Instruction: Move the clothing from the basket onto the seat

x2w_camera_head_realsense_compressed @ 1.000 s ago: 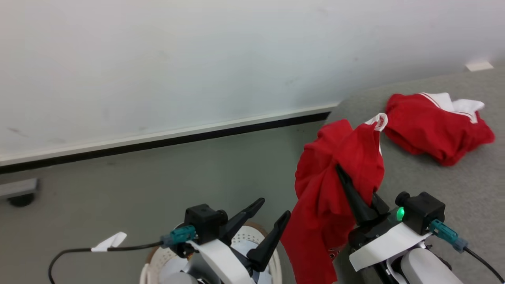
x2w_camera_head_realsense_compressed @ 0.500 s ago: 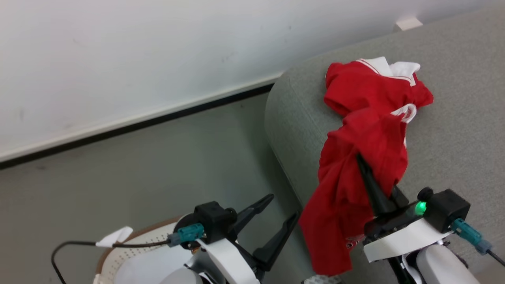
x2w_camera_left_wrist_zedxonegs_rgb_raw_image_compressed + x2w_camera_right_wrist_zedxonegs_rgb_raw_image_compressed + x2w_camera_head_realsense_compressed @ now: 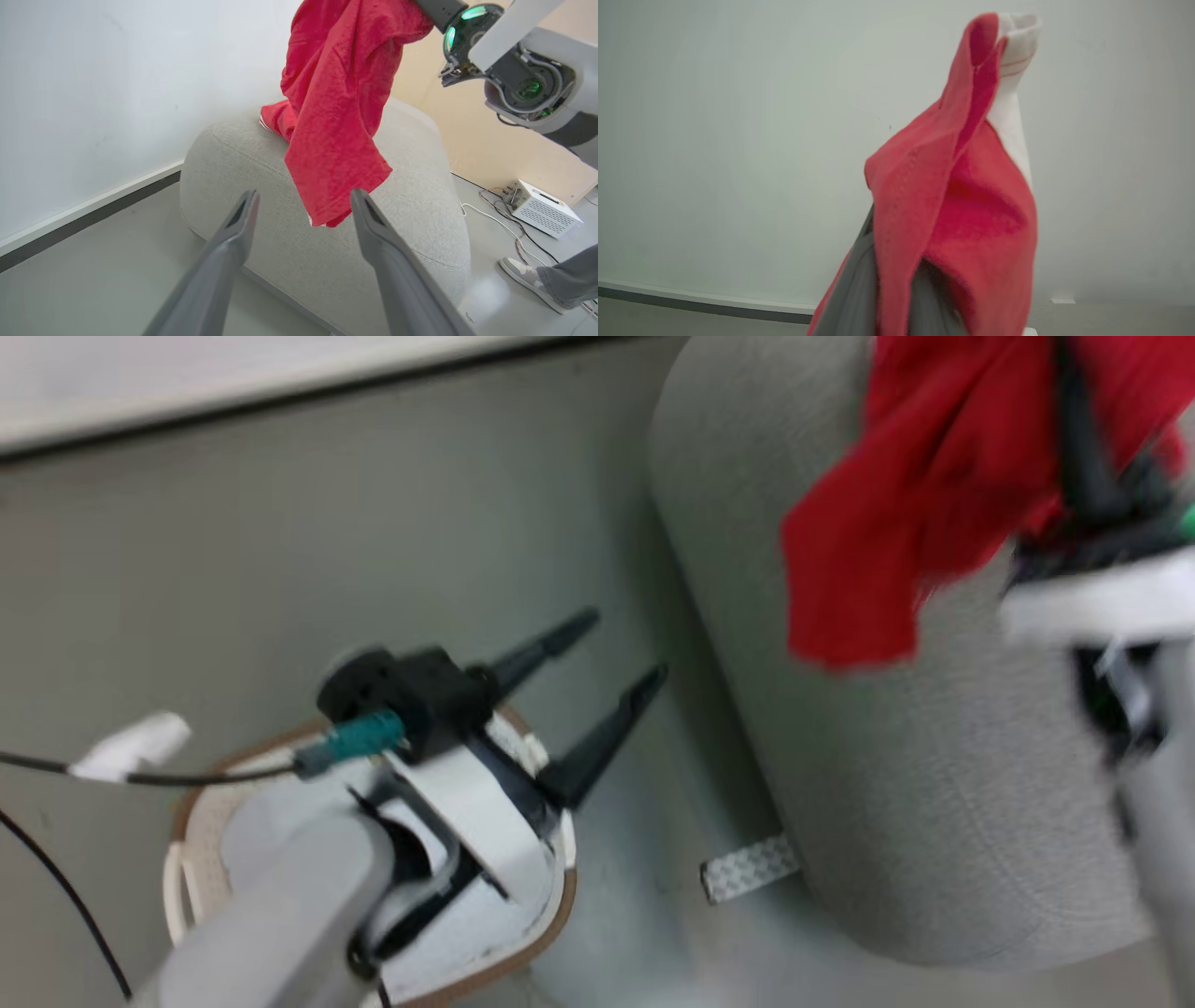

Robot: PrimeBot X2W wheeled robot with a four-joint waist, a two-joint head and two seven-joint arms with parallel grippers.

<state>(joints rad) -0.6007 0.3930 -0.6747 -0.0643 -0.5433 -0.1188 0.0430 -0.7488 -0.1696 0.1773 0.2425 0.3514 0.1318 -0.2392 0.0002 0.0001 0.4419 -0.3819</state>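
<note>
Beside the seat, the basket sits on the floor under the left gripper, whose fingers are spread wide and empty, probably idle for now. Above the seat's top, the right gripper is clamped on a red garment, which dangles ready for dropping. A second red piece lies farther back on the seat.

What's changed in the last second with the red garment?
The right gripper, shut on the red garment, has carried it forward from the edge of the seat to hang over its top. The camera tilted down too. Unchanged: the grip, and the left gripper open by the basket.
</note>
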